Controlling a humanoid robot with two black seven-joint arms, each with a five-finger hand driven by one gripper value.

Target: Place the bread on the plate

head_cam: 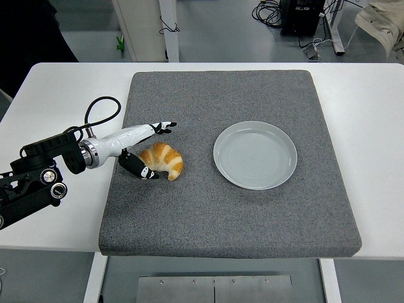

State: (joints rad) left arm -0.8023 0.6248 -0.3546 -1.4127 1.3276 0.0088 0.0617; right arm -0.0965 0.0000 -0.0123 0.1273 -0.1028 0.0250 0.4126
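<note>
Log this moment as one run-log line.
left robot hand: open, straddling croissant | croissant: on grey mat, ungrasped | plate: empty

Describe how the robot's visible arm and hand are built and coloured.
The left arm is black and blocky, with round silver fittings and a metallic ring at the wrist. A black cable loops above it. The left hand has a glossy white shell, slender fingers with black-and-white tips. The right arm is out of view.
</note>
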